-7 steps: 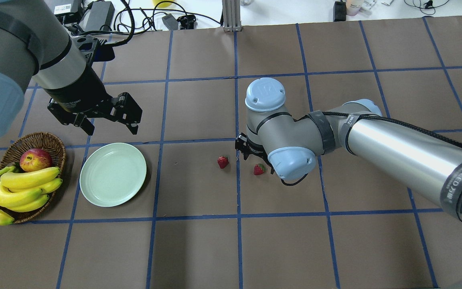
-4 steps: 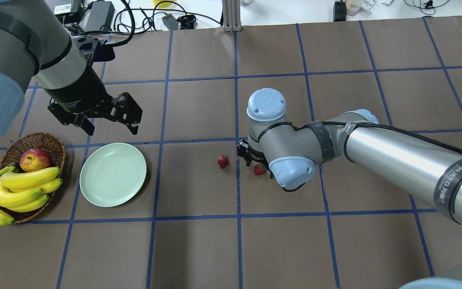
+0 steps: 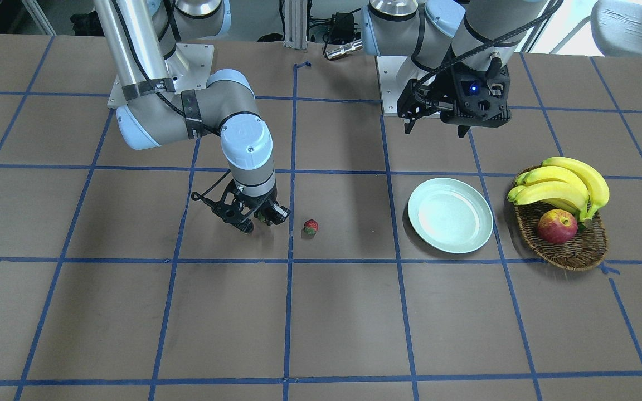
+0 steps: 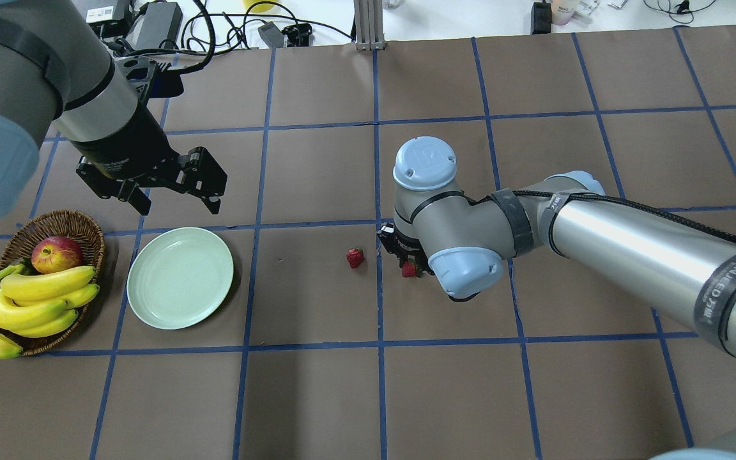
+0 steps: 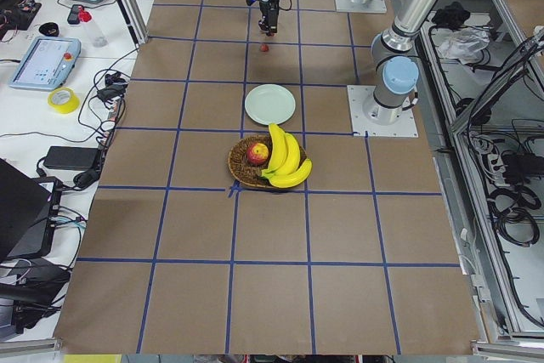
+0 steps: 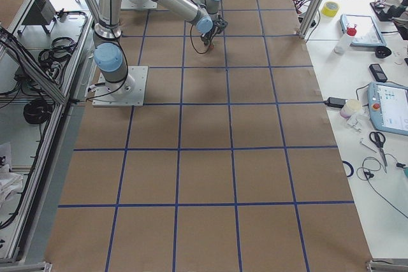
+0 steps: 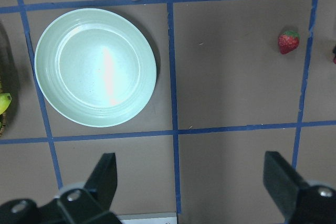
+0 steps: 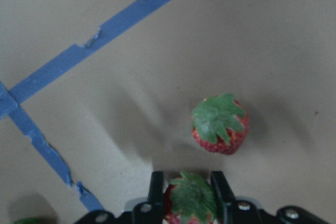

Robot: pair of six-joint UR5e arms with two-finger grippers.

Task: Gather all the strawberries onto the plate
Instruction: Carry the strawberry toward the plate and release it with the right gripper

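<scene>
At the right gripper [image 8: 187,179], its wrist view plainly shows a clamped strawberry [image 8: 191,203], overhead barely; left gripper [image 7: 189,158] spread.

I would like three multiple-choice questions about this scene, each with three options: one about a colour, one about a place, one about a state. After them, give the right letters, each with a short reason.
1. What colour is the plate?
A. brown
B. pale green
C. yellow

2. Where does the apple lie?
A. on the plate
B. on the bare table
C. in the wicker basket

3. In what state is the left gripper?
A. open and empty
B. shut on the apple
C. shut on the plate's rim

Answers:
1 B: its whole surface is pale mint green.
2 C: it sits inside the woven rim, beside the bananas.
3 A: the left wrist view shows its fingers wide apart with nothing between them.
</scene>
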